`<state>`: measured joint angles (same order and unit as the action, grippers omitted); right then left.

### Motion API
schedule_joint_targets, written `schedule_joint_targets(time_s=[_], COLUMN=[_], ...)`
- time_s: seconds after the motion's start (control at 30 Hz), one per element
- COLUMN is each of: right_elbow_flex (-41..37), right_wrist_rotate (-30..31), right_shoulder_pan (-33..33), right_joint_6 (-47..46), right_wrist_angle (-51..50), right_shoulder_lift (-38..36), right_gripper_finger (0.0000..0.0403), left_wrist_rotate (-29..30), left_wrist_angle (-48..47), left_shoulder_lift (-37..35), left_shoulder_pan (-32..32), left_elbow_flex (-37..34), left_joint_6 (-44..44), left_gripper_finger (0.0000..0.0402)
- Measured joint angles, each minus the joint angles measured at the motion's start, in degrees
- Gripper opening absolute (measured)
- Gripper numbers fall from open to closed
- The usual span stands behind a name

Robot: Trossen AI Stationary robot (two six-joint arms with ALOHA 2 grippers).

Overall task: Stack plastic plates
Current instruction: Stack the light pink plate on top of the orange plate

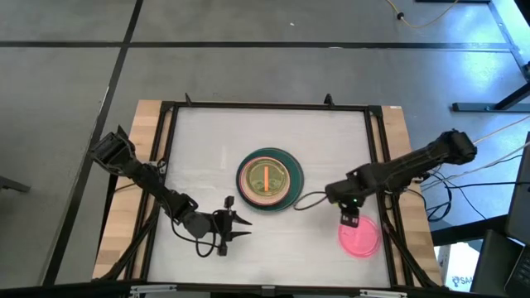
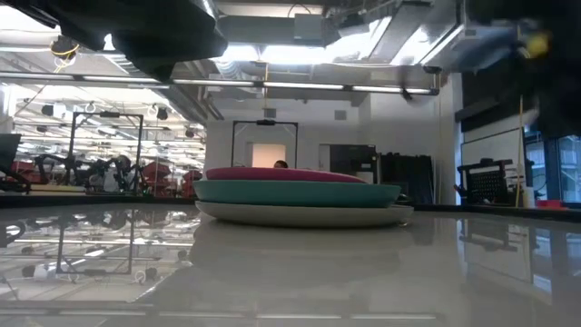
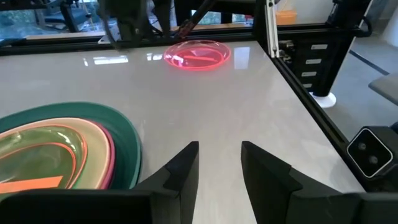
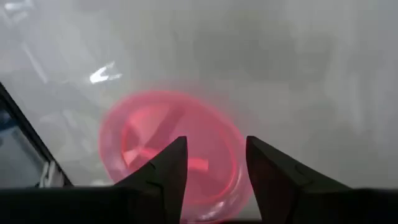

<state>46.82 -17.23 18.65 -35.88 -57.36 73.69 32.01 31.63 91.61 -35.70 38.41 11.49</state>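
Note:
A stack of plates [image 1: 267, 180] sits mid-table: a dark green plate outermost, with peach, pale green and pink ones nested inside. In the low view the stack [image 2: 300, 195] rests on a grey bottom plate. A small pink plate [image 1: 361, 238] lies flat alone near the table's right edge; it also shows as the pink plate [image 3: 198, 55] and the pink plate [image 4: 174, 146]. My right gripper [image 1: 349, 218] [image 4: 214, 143] hangs open just above the pink plate's far-left part, fingers pointing down. My left gripper [image 1: 247, 229] [image 3: 221, 146] is open, near-left of the stack, pointing toward the table's right.
A black frame rail [image 1: 381, 165] borders the white table top, and the pink plate lies close to its right side. A cable [image 1: 308, 199] trails from the right arm beside the stack. Bare table surface [image 1: 207, 149] lies left of and beyond the stack.

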Motion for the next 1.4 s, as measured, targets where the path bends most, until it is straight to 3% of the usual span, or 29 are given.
schedule_joint_targets(time_s=[0.23, 0.67, 1.17, 1.4], right_elbow_flex=[-11.5, -16.9, -17.5, -16.7], right_wrist_rotate=[-1.9, -1.9, -5.7, -6.6], right_shoulder_pan=[2.9, 3.1, 3.1, 3.1], right_joint_6=[-3.3, -5.6, -4.2, -3.6], right_wrist_angle=[6.0, 14.9, 19.3, 23.0], right_shoulder_lift=[-2.2, -2.1, -0.1, 0.5], right_gripper_finger=[0.0156, 0.015, 0.0009, 0.0002], left_wrist_rotate=[0.3, 0.3, 0.3, 0.2], left_wrist_angle=[0.0, -0.4, -1.1, -1.7], left_shoulder_lift=[0.0, 0.0, 0.0, 0.0], left_shoulder_pan=[0.9, 0.8, 0.8, 0.8], left_elbow_flex=[0.0, 0.0, 0.0, 0.0], left_joint_6=[0.0, 0.2, 0.4, 0.6], left_gripper_finger=[0.0114, 0.0114, 0.0114, 0.0114])
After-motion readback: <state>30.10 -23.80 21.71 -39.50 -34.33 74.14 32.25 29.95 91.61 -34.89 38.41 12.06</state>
